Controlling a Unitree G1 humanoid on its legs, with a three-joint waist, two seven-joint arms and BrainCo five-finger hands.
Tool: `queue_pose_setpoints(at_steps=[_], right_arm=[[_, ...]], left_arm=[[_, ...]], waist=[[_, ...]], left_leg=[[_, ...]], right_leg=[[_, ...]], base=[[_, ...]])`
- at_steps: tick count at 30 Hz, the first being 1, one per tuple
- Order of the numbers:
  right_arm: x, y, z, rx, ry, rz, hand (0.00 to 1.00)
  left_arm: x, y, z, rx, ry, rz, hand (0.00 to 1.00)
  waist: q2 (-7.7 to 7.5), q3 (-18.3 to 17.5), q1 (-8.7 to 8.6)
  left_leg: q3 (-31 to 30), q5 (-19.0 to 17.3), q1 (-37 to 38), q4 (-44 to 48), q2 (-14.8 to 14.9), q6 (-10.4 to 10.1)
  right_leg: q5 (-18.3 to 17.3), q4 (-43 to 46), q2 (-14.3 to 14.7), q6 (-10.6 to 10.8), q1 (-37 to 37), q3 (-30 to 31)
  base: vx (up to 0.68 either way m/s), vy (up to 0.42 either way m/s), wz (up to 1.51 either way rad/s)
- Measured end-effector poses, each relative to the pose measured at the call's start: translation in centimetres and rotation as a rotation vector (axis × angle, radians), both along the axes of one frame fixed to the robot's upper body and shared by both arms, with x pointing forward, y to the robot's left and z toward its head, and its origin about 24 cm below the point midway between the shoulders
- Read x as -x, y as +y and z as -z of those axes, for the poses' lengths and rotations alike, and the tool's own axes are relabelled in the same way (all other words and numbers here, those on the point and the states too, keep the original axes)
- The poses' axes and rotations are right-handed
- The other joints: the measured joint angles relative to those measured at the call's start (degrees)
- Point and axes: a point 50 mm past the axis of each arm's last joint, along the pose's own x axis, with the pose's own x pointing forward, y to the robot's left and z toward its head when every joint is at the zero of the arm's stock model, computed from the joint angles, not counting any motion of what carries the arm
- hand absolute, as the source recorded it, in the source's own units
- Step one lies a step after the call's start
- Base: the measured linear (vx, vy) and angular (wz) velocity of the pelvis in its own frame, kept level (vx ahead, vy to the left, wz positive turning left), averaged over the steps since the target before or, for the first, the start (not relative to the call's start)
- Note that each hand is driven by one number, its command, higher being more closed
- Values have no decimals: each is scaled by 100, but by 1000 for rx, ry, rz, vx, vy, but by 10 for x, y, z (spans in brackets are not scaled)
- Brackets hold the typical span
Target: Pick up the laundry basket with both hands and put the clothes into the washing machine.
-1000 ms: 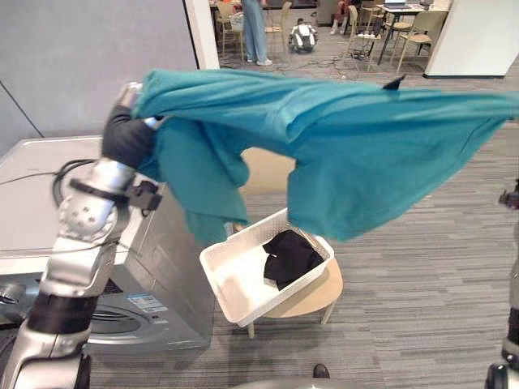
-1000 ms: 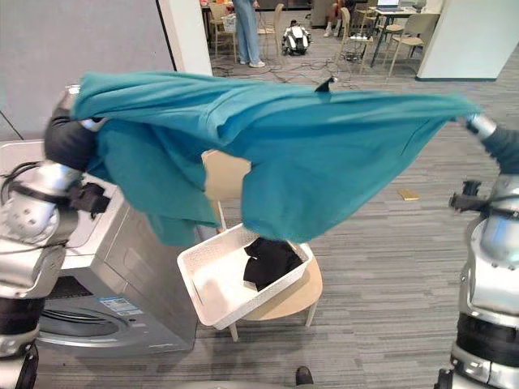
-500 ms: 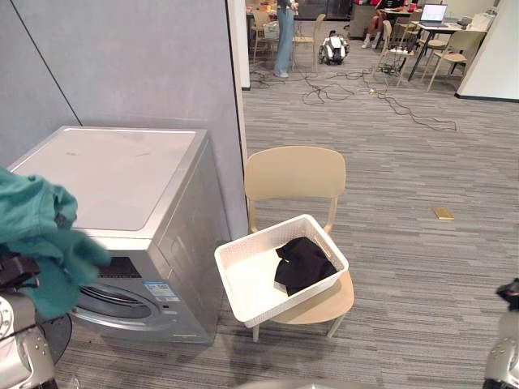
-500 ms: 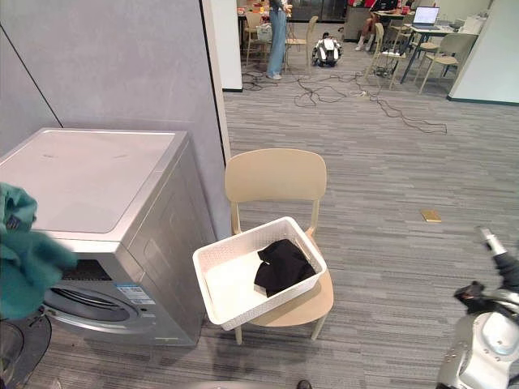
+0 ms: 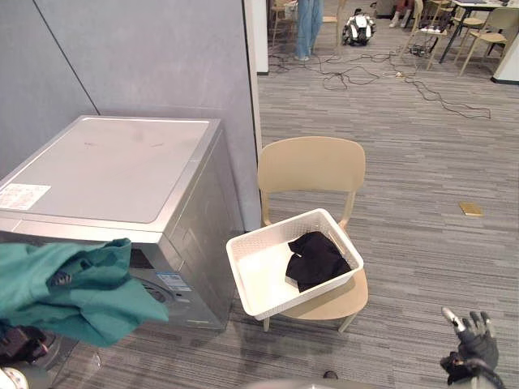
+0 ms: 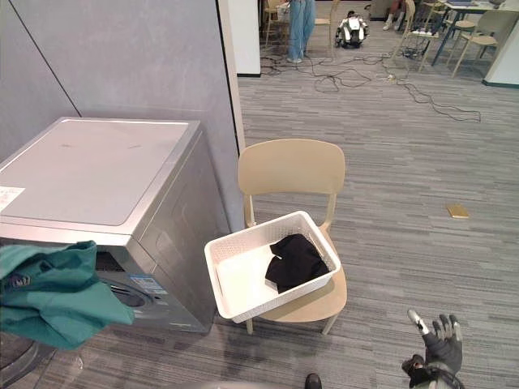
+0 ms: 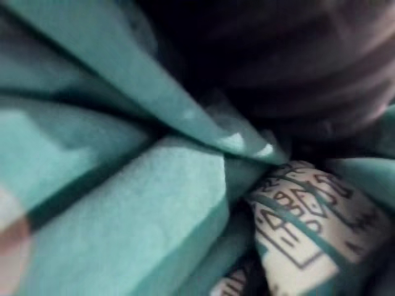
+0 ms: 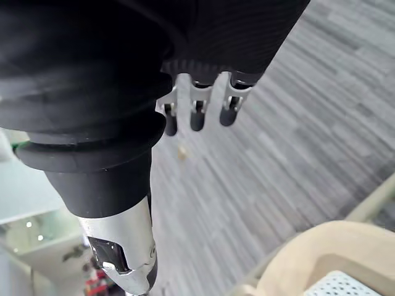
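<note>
The teal cloth garment [image 5: 77,288] is hanging bunched before the front of the silver-grey front-loading washing machine [image 5: 113,174], partly covering its round door area. The left hand [image 7: 308,61] is buried in this cloth, gripping it. The right hand [image 6: 438,344] is hovering low over the grey carpeted floor [image 5: 422,186], its fingers [image 8: 196,117] straight and holding nothing. The white perforated plastic laundry basket [image 5: 259,277] is sitting on the beige chair [image 5: 312,166], overhanging the seat's left edge, with a black garment [image 5: 318,259] inside. The step in hand appears to be loading the teal garment. It should be centred on the opening and pushed fully inside, with no fold trailing over the rim.
</note>
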Motion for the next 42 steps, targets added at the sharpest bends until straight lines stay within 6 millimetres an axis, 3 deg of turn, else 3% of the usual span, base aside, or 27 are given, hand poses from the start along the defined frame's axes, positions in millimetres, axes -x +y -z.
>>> queue_pose_setpoints(at_steps=[4, 7, 9, 13, 16, 19, 23, 28, 34, 38, 42], right_arm=[[11, 19, 13, -57, 60, 18, 0], [16, 27, 26, -112, 106, 30, 0], [23, 37, 47, -189, 182, 46, 0], [48, 69, 92, -396, 378, 94, 0], [66, 84, 108, -507, 476, 172, 0], [81, 93, 116, -557, 554, 191, 0], [81, 95, 120, -586, 589, 178, 0], [48, 91, 119, -542, 582, 17, 0], [29, 90, 117, -466, 611, -163, 0], [13, 86, 114, -386, 634, -287, 0], [-8, 80, 108, -324, 602, -348, 0]], left_arm=[[13, -19, 37, 174, 73, 0, 100], [22, -24, 81, 367, 141, -50, 100], [25, -36, 124, 537, 256, -72, 100], [32, -84, 202, 870, 531, -32, 100], [39, -120, 234, 1052, 682, 3, 100], [44, -136, 245, 1110, 777, 53, 100], [48, -136, 249, 1098, 886, 114, 100], [42, -141, 251, 1044, 1006, 251, 100], [36, -143, 252, 1019, 1037, 320, 100], [30, -142, 251, 998, 1021, 341, 100], [28, -152, 251, 1036, 985, 334, 100]], waist=[[-36, 88, 12], [-46, 91, 3], [-61, 89, 12], [-77, 88, 11], [-48, 76, -5], [-38, 74, -16], [-28, 79, -32], [8, 114, -27], [-8, 291, -35], [60, 531, -130], [246, 769, -41]], left_leg=[[11, -357, -26, 457, 80, 41], [13, -410, -29, 532, 106, 57], [30, -451, -29, 620, 137, 25], [91, -461, -6, 562, 161, 32], [186, -411, 110, 358, 151, -4], [285, -347, 312, 122, 146, -38], [350, -336, 398, 19, 142, -56], [508, -336, 488, 15, 65, -56], [476, -337, 476, 81, 65, -54], [9, -337, 108, 406, 85, -56], [-562, -137, -379, 547, 87, -136]], right_leg=[[-161, 74, 10, 19, 187, -146], [-281, 263, -7, 24, 161, -251], [-313, 367, -25, 24, 151, -327], [-351, 437, -35, 47, 103, -328], [-345, 381, -25, 52, 96, -253], [-315, 227, 35, 54, 176, -166], [-274, 106, 67, 59, 177, -79], [-190, 4, 34, 87, 166, 131], [-151, 2, 39, 64, 188, 141], [-156, 7, 20, 42, 314, -310], [-360, 400, -33, -34, 128, -921]], base=[[0, 0, 0], [15, 7, 6], [0, 0, 0], [36, -2, -2], [50, 1, -13], [99, 9, -16], [69, 10, -14], [19, 18, -19], [-53, -13, -1], [-99, -42, 55], [-136, -65, 75]])
